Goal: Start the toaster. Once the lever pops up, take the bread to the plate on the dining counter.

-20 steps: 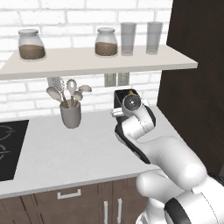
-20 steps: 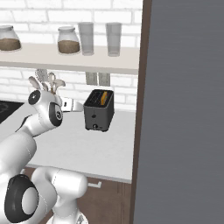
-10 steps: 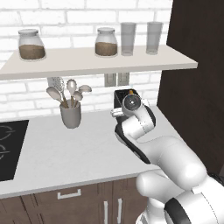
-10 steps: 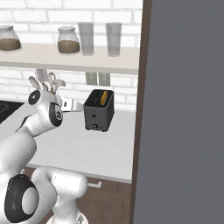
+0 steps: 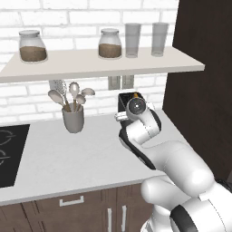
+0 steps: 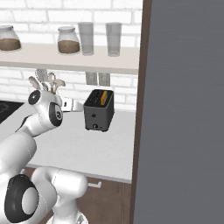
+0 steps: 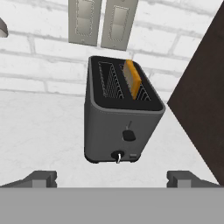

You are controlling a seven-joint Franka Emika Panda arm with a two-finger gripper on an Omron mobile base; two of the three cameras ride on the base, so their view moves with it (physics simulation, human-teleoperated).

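Note:
The dark grey toaster (image 7: 120, 118) stands on the white worktop against the brick wall, straight ahead in the hand view. The bread (image 7: 132, 78), an orange-crusted slice, stands up out of its right slot. A small dark lever (image 7: 128, 134) sits on the front face above a dark knob (image 7: 117, 155). My gripper (image 7: 113, 177) is open, its fingertips (image 7: 41, 178) wide apart with nothing between them, a short way in front of the toaster. From the right base view the gripper (image 6: 76, 105) points at the toaster (image 6: 99, 111) from its left, not touching. The plate and dining counter are out of view.
A grey utensil cup (image 5: 73, 118) with spoons stands left of the toaster. A black hob (image 5: 9, 154) lies at the far left. A shelf (image 5: 99, 63) with jars and glasses hangs above. A tall dark cabinet (image 5: 199, 90) walls the right side. Wall outlets (image 7: 103, 22) sit behind the toaster.

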